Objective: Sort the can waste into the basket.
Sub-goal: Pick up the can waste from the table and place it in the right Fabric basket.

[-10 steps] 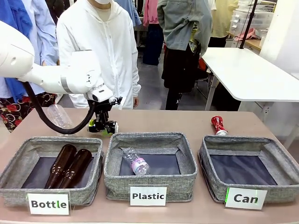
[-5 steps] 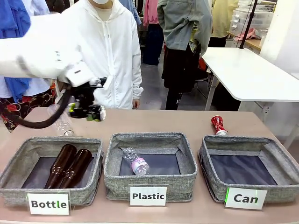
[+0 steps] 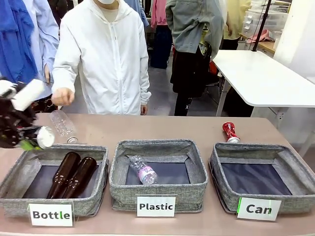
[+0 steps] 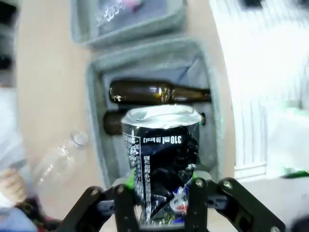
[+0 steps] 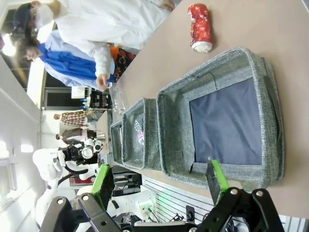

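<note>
while the left jaws clamp a crushed dark can, the right jaws stand open, the grey can basket just ahead, a red can past it.

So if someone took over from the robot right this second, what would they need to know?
Left gripper: shut on the dark crushed can, held up at the left end of the table, near the Bottle bin.
Right gripper: open, holding nothing, facing the Can basket.
Red can: lying on the table just behind the Can basket.
Done: no can is in the basket yet.
Left: carry the dark can across and drop it in, then fetch the red one.
</note>
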Motion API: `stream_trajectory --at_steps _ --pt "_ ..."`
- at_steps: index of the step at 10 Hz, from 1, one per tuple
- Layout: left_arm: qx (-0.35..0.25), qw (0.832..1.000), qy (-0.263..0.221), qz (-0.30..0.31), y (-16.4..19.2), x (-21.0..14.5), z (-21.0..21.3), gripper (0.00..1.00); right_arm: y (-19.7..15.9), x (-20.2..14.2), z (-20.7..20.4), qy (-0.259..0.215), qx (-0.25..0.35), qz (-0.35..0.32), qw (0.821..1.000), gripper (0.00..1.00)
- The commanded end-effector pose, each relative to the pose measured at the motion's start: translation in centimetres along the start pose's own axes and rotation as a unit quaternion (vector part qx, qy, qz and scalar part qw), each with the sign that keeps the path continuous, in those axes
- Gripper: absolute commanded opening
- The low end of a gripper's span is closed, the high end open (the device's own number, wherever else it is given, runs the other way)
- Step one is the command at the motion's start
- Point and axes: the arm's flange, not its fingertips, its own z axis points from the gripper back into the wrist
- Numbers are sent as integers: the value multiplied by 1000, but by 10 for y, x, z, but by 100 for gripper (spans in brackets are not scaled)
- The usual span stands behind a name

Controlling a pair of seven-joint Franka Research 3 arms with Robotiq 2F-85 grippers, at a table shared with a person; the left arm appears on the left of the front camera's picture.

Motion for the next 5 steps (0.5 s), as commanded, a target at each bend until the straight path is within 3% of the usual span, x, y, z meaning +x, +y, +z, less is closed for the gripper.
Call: stream_trajectory --at_steps 1,3,4,5 --pt "-15 998 19 -55 4 29 -10 0 -1 2 -1 -9 15 13 1000 100" --pt "-15 998 19 -55 4 29 -10 0 -1 2 -1 -9 15 13 1000 100" --pt "-7 1000 3 -19 1 8 -5 34 -1 2 -1 -9 15 13 1000 100" --pt "-21 998 -38 -37 14 13 5 34 -1 2 -1 -9 15 13 1000 100"
